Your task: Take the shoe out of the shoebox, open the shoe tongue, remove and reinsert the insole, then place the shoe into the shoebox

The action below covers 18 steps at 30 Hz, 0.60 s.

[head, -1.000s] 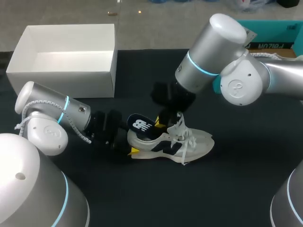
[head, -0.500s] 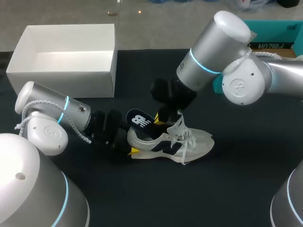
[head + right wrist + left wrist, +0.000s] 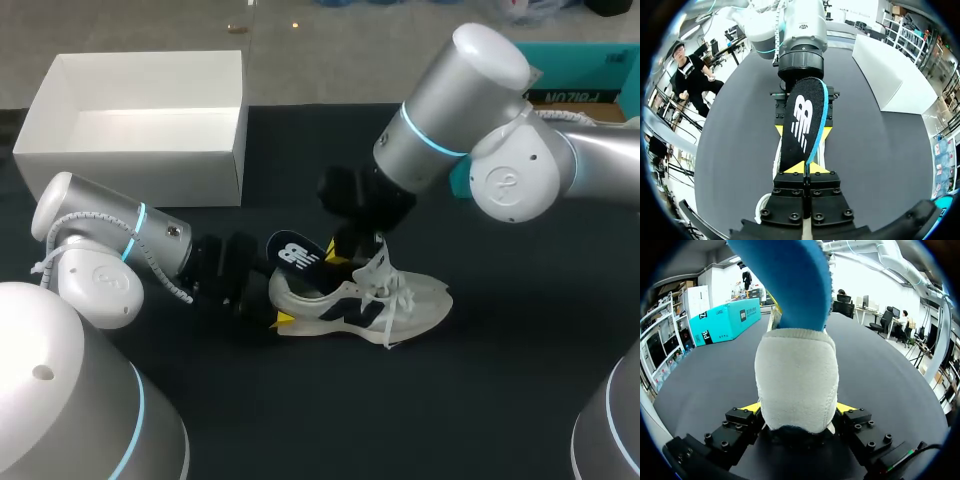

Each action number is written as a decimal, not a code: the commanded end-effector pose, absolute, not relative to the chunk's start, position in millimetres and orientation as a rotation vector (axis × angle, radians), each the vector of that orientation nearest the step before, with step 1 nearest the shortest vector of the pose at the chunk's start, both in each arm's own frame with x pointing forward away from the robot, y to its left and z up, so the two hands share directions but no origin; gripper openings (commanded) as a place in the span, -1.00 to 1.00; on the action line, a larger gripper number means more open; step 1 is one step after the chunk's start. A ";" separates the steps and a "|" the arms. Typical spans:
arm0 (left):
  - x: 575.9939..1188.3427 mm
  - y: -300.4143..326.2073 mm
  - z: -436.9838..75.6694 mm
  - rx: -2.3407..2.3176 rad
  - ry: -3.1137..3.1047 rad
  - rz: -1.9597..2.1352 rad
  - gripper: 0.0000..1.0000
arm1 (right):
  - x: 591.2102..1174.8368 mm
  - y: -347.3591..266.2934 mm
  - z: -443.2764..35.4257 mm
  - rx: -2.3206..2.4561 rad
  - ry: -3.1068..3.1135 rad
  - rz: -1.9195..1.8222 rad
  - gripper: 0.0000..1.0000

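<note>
A pale grey knit sneaker (image 3: pixel 365 300) with white laces and a dark navy side emblem sits at centre frame on a matte black counter (image 3: pixel 500 390). Its heel is an off-white, fuzzy weave. The thin foam insole (image 3: pixel 295 255) is black on top with a white emblem; its rim and underside are bright blue. At upper left is a plain white cardboard shoebox (image 3: pixel 140 175). The left arm (image 3: pixel 100 250) and right arm (image 3: pixel 460 110) are silver-grey, each with a glowing cyan ring. The left claw (image 3: pixel 275 292) and right claw (image 3: pixel 335 258) are black with bright yellow tips.
</note>
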<state>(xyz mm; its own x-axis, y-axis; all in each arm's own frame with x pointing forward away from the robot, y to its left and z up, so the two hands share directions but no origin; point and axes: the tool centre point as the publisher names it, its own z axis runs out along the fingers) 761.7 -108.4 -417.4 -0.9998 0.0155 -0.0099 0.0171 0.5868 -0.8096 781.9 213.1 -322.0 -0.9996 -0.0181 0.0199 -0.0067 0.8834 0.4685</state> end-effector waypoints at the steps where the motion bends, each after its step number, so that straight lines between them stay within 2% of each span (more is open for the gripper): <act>1: 761.3 -109.0 -417.3 0.027 2.797 -1.423 -1.00 | 788.4 216.7 -313.1 -0.056 -3.038 -0.788 -1.00; 9: 761.3 -109.0 -417.3 0.027 2.797 -1.423 -1.00 | 815.5 218.5 -277.6 -0.367 -2.960 -0.929 -1.00; 18: 761.3 -109.0 -417.3 0.027 2.797 -1.423 -1.00 | 814.3 207.0 -222.9 -0.524 -2.881 -1.119 -1.00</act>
<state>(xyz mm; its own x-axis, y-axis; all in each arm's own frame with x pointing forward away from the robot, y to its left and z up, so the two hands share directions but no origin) 762.1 -108.4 -417.3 -0.9998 0.0151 -0.0100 0.0170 0.5867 -0.8096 827.8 225.3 -237.6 -0.9468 0.2925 0.1342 0.3087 0.7077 0.6354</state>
